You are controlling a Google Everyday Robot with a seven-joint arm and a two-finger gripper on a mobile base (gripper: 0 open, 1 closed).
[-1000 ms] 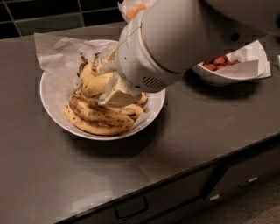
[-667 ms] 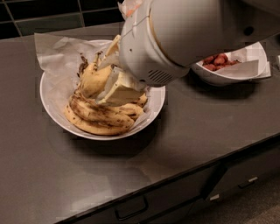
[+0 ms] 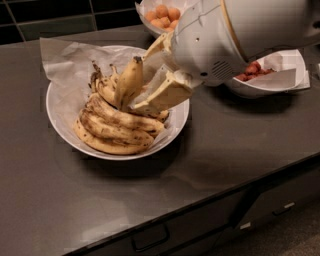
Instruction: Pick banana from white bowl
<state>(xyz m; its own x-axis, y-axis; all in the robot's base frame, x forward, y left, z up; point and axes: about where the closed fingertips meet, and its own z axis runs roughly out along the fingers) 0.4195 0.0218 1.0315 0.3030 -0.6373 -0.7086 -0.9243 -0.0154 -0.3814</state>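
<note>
Cream claw [image 3: 142, 80] grips the banana [image 3: 128, 82], which stands almost upright with its blackened tip up and its lower end close to the streaked bananas [image 3: 112, 132] in the white bowl [image 3: 60, 125]. The way straight up looks free; a bowl of orange fruit [image 3: 161, 11] sits behind on the table [image 3: 225, 150].

you have three white bowls on one dark countertop [image 3: 225, 150]: one wide shallow paper-lined white bowl [image 3: 60, 125] at 9 o'clock, one smaller bowl of round orange fruit [image 3: 141, 9] at 12, one smaller bowl of red fruit [image 3: 260, 91] at 3. one plump freckled yellow banana [image 3: 127, 75] sits clamped in the one cream two-finger gripper [image 3: 141, 80] above the wide bowl's centre. at least four flatter brown-streaked bananas [image 3: 115, 132] lie in it. about five orange fruits [image 3: 161, 11] show.
</note>
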